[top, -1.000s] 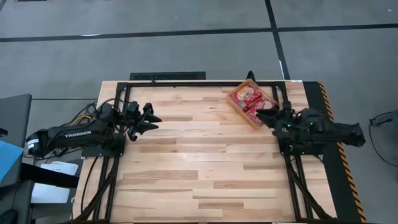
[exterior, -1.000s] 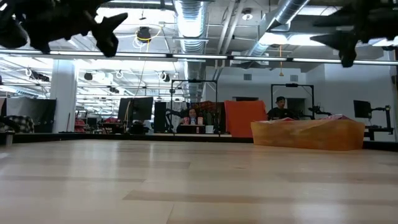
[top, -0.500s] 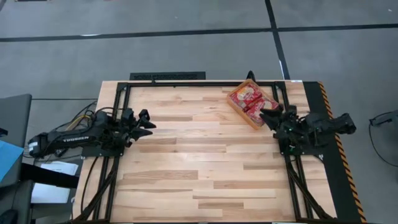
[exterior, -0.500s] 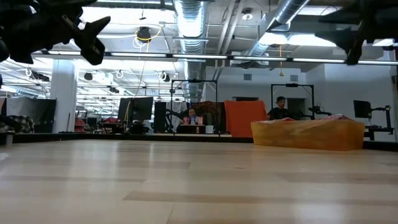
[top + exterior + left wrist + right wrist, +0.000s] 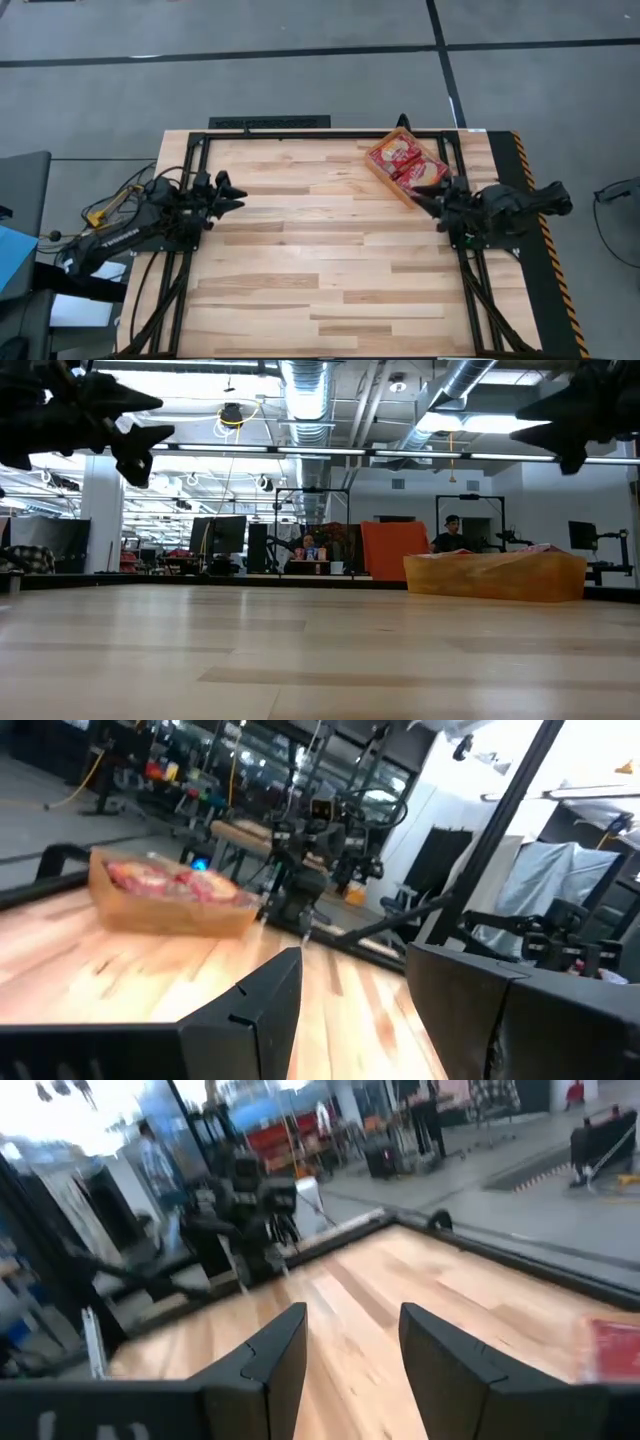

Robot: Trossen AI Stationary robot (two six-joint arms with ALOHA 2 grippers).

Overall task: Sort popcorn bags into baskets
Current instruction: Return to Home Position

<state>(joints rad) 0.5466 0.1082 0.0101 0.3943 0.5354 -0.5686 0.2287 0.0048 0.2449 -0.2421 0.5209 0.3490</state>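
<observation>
The flat red popcorn bags (image 5: 404, 165) with yellow-cream pictures lie together inside the shallow rectangular orange basket (image 5: 384, 180), overlapping, so their number cannot be counted with confidence; at least two faces show. No bag lies loose on the pale wooden table (image 5: 320, 270).

As a judgement, such packets would be light and thin, with a slick film wrapper that crinkles and bends under pressure. Their contents would probably shift inside rather than break. The safest hold would be across a short edge or a corner, pinched firmly enough that the film does not slide out.

The right gripper (image 5: 424, 200) hangs above the table with its jaws released and nothing between them. The basket's near corner sits just ahead of and beside those jaws, close but apart from them. The right wrist view shows only a red edge of a bag off to one side of the fingers (image 5: 275, 1350).

The left gripper (image 5: 236, 196) is also spread and empty. The basket lies well ahead of its jaws, across the bare table, and it appears in the left wrist view beyond the left finger.
</observation>
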